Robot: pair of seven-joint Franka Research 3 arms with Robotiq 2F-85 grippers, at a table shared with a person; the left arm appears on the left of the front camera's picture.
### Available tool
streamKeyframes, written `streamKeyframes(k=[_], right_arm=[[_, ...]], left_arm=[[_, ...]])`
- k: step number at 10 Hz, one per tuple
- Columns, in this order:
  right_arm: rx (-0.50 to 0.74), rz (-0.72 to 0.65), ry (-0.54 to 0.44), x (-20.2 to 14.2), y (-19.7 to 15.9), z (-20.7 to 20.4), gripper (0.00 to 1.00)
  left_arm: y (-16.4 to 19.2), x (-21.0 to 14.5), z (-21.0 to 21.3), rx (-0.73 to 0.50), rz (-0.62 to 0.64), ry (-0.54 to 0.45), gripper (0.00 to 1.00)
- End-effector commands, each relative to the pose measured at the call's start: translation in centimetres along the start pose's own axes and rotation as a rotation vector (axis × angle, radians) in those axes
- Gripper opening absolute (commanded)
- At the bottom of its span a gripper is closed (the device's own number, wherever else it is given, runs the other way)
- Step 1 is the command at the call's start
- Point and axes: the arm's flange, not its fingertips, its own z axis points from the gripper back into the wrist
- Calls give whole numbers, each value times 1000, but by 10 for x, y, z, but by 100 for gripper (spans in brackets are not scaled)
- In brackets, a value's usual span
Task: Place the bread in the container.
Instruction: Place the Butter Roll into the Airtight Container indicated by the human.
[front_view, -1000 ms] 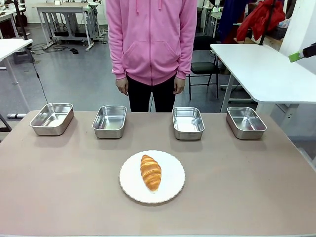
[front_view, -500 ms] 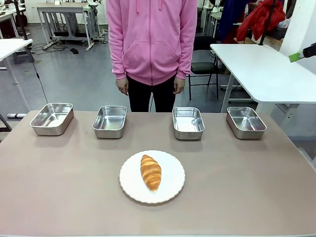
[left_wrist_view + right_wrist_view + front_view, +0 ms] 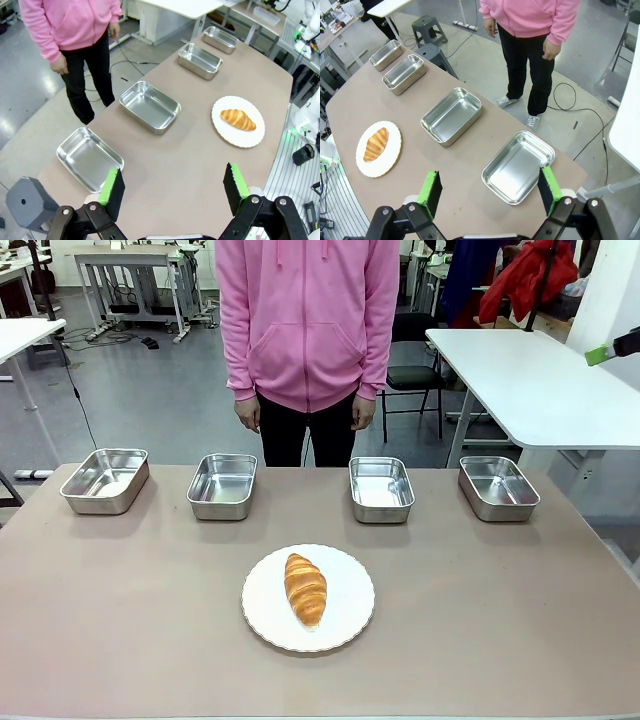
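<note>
The bread (image 3: 305,589), a glossy golden-brown croissant, ridged and tapered at both ends, lies lengthwise on a round white plate (image 3: 350,620) at the middle of the table (image 3: 120,620). Four steel containers (image 3: 221,510) stand in a row beyond it, seemingly empty through the glare. The left gripper (image 3: 172,175) and right gripper (image 3: 489,175) hover with jaws spread wide, holding nothing.

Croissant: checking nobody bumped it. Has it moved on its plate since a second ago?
No. The croissant sits at the same spot on the white plate.
</note>
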Motion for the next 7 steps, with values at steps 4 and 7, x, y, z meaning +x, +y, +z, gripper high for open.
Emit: streamKeyframes(k=[4, 7], right_arm=[[3, 2, -9, 1, 1, 0, 100], [3, 2, -9, 1, 1, 0, 100]], left_arm=[[0, 0, 2, -9, -1, -6, 100], [0, 0, 2, -9, -1, -6, 100]])
